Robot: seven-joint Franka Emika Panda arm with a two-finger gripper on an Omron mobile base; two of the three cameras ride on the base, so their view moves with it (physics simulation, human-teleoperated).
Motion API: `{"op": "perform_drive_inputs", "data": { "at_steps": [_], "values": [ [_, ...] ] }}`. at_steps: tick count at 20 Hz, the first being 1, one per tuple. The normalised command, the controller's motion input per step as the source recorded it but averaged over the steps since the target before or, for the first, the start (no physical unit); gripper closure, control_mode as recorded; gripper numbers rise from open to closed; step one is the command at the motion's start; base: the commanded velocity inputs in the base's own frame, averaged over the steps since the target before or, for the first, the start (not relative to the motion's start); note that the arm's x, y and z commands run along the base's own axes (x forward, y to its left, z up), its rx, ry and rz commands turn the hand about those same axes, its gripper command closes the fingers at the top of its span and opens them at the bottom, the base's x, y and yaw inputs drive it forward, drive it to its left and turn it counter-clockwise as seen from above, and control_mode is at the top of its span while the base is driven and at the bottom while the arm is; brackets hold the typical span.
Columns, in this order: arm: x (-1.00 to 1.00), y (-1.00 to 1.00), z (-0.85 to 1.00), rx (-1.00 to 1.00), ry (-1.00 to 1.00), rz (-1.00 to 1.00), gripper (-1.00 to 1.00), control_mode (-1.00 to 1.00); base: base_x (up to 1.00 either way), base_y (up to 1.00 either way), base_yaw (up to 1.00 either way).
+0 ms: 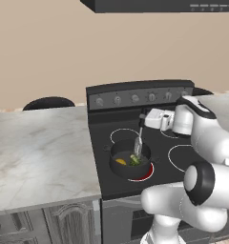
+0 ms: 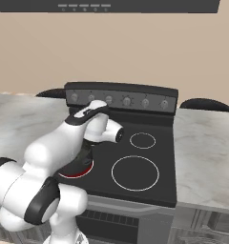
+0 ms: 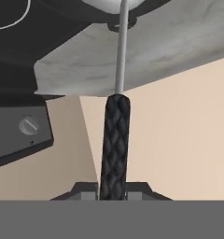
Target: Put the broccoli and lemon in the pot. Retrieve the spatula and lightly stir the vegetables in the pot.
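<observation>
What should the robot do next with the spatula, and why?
Probably sweep the spatula gently sideways. The gripper is shut on its black handle, its blade hangs in the pot, and the broccoli and lemon already lie inside.

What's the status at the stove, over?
Gripper shut on spatula. Blade down in pot on front left burner, beside broccoli and lemon. Nothing in the way.
</observation>
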Motion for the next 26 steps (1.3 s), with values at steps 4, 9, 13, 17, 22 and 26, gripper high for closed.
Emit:
{"op": "perform_drive_inputs", "data": {
  "at_steps": [4, 9, 13, 17, 22, 26],
  "values": [
    [0.01, 0.05, -0.21, 0.0, 0.0, 0.0, 1.0, -1.0, 0.0, 0.0, 0.0],
    [0.0, 0.0, -0.21, 0.0, 0.0, 0.0, 1.0, -1.0, 0.0, 0.0, 0.0],
    [0.01, 0.0, -0.1, 0.0, -0.01, 0.0, 1.0, -1.0, 0.0, 0.0, 0.0],
    [0.08, 0.16, -0.03, 0.0, -0.08, 0.0, 1.0, -1.0, 0.0, 0.0, 0.0],
    [0.18, 0.44, 0.0, 0.02, -0.15, 0.0, 1.0, -1.0, 0.0, 0.0, 0.0],
    [0.2, 0.47, 0.0, 0.02, -0.16, 0.0, 1.0, -1.0, 0.0, 0.0, 0.0]
  ]
}}
